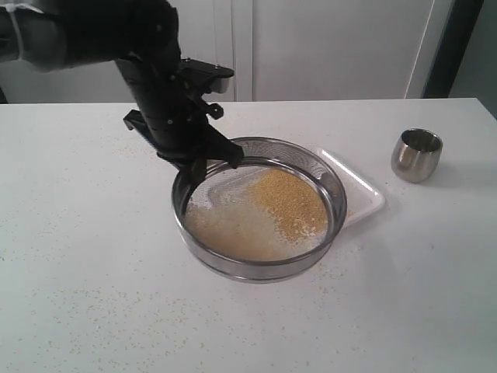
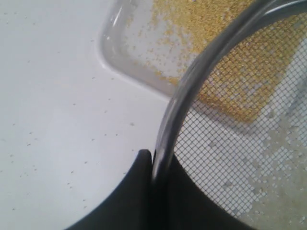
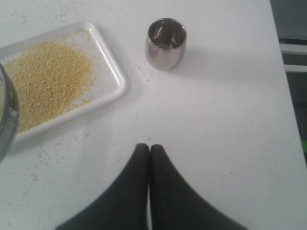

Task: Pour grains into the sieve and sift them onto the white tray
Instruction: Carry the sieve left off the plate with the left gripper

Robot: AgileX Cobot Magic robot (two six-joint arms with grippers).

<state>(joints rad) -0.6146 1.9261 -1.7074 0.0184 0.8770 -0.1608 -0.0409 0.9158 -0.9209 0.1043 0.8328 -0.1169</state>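
- The left gripper (image 2: 153,160) has its fingers clamped on the steel rim of the sieve (image 1: 256,268), one finger outside the wall and one inside over the mesh. The sieve hangs over the white tray (image 3: 109,67) and covers most of it.
- The paler grains (image 1: 291,203) lie in the sieve, spread across part of the mesh. A golden layer already lies on the tray below.
- The step in hand looks like sifting, and short, level side-to-side shakes should suit it (a one-sided rim grip lets the far edge dip, so big swings risk a spill over the wall).
- The sieve's centre is best held above the tray's middle, since specks already dot the table (image 1: 93,272).
- The right gripper (image 3: 149,148), fingers together and empty, hovers over the table near the cup (image 3: 165,43), apart from the sieve.
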